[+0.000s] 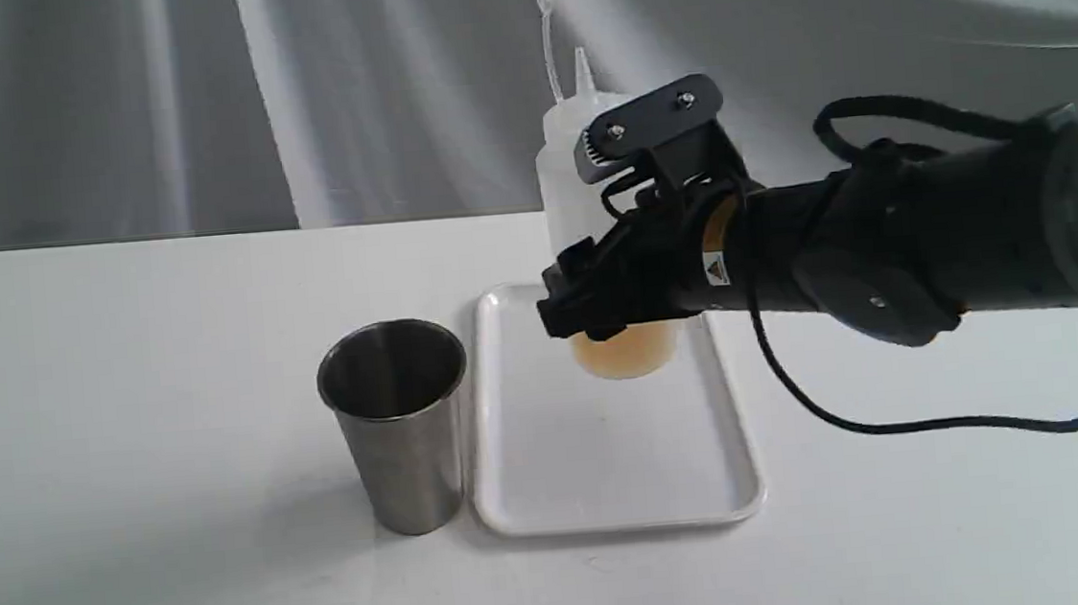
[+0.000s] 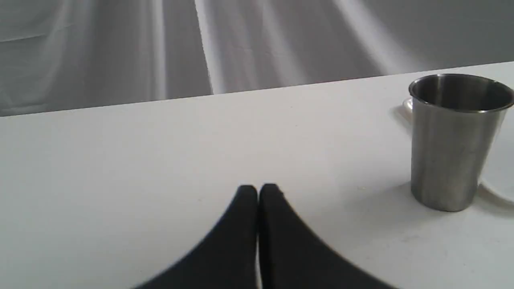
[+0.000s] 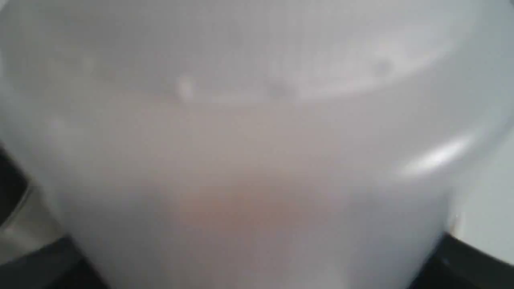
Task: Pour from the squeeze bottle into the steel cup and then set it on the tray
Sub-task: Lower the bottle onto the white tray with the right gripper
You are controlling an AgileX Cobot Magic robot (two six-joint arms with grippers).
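The squeeze bottle (image 1: 575, 176) stands upright over the back half of the white tray (image 1: 611, 489), with amber liquid at its bottom. My right gripper (image 1: 588, 291) is shut on its lower body from the right. Whether the base touches the tray I cannot tell. Up close, the bottle (image 3: 257, 132) fills the right wrist view, and a dark finger (image 3: 461, 265) shows at its side. The steel cup (image 1: 400, 429) stands upright just left of the tray; its inside looks dark. My left gripper (image 2: 258, 188) is shut and holds nothing, high over the table, well left of the cup (image 2: 451, 144).
White tabletop all round, backed by a grey draped curtain. A black cable (image 1: 895, 424) from the right arm loops down over the table right of the tray. A corner of the tray (image 2: 496, 188) shows behind the cup in the left wrist view.
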